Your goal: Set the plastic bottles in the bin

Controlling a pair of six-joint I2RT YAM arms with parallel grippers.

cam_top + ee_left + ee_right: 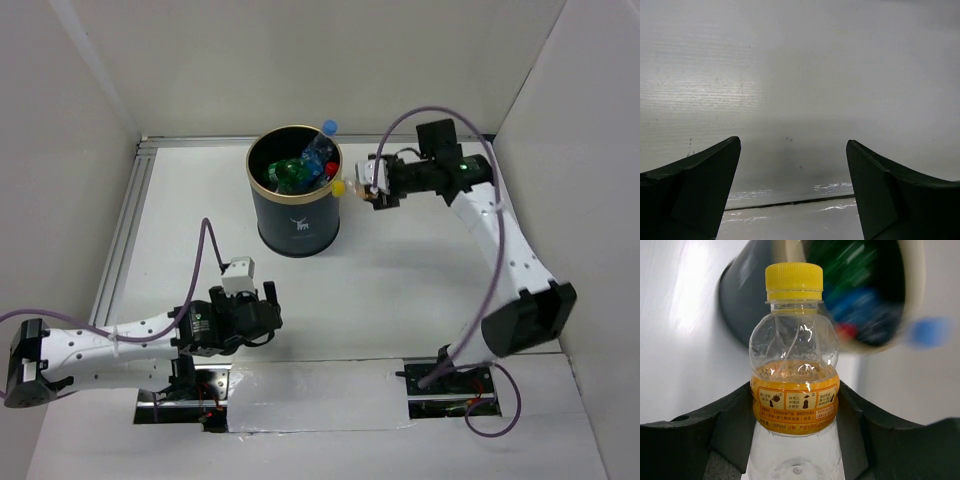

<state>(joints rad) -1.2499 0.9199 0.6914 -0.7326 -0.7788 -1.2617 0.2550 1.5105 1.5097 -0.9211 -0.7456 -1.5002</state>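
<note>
The dark green bin (294,222) with a gold rim stands at the back middle of the table and holds several bottles (305,168), green and clear, one with a blue cap sticking up. My right gripper (366,190) is shut on a clear bottle with a yellow cap and orange label (794,385), held just right of the bin's rim (912,300), cap pointing at the bin. The bottle's yellow cap (339,187) shows beside the rim. My left gripper (268,312) is open and empty low over the table at the near left; its wrist view shows only bare table.
White walls enclose the table on the left, back and right. A metal rail (128,225) runs along the left edge. A seam (790,202) crosses the table near the left gripper.
</note>
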